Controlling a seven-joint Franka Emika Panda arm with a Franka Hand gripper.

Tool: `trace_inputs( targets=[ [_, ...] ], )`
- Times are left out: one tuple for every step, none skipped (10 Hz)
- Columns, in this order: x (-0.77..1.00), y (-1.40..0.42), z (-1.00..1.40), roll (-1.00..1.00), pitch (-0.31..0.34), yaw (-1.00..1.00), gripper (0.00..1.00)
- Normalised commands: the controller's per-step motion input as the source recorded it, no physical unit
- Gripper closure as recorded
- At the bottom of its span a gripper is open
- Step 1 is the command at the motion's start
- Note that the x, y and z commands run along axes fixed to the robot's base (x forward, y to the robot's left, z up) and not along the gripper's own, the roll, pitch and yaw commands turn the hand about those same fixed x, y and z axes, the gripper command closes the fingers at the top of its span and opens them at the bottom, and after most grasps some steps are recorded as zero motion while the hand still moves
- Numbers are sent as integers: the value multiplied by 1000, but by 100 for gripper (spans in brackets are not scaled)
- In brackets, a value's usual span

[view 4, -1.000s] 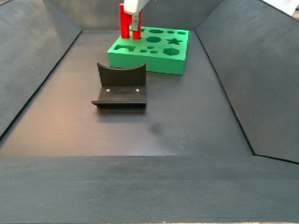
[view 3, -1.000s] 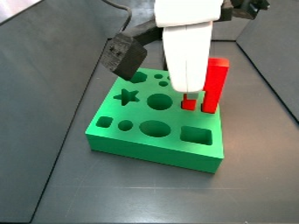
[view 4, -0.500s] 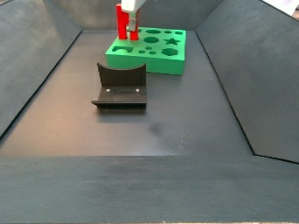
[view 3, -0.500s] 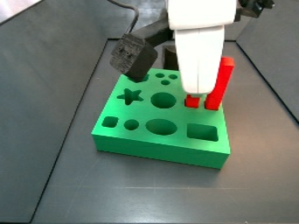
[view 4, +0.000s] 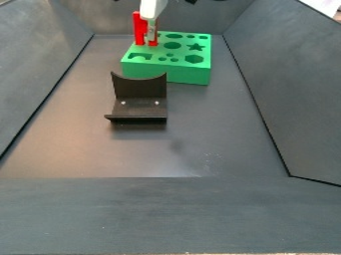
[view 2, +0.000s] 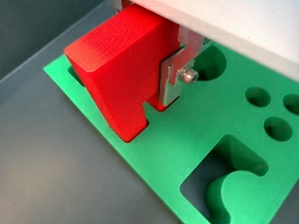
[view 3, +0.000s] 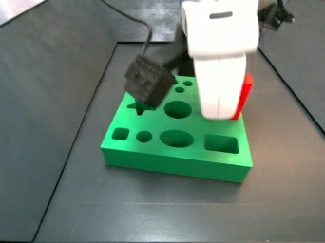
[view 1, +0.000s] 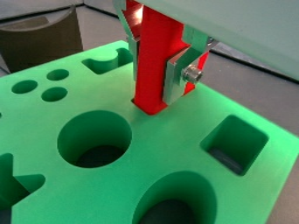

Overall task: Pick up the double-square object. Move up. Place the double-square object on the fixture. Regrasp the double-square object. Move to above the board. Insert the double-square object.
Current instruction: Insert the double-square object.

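Observation:
My gripper point(view 1: 160, 80) is shut on the red double-square object point(view 1: 153, 66), held upright with its lower end touching the green board point(view 1: 251, 188). In a wrist view the red piece point(view 2: 112, 66) stands at the board's edge point(view 2: 176, 179), its stepped foot sunk into a cutout in the green surface. In a side view the white gripper body point(view 3: 219, 57) hides most of the red piece point(view 3: 246, 95) above the board point(view 3: 178, 152). In a side view the piece point(view 4: 143, 28) stands at the board's far left point(view 4: 180, 66). The dark fixture point(view 4: 136, 98) sits in front of the board.
Round, oval and square cutouts point(view 1: 93, 140) lie close around the red piece. A star cutout point(view 4: 197, 45) is on the board's right. Dark bin walls point(view 4: 40, 90) slope up on both sides. A black cable and camera block point(view 3: 148, 78) hang beside the gripper.
The gripper has come down with the red piece, so less of it shows above the board. The side camera's view of the board has shifted slightly.

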Motion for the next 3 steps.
trace_inputs(
  targets=[
    [0, 54, 0, -63, -16, 0, 100],
    [0, 0, 0, -10, 0, 0, 100],
    [0, 0, 0, 0, 0, 0, 100]
  ],
)
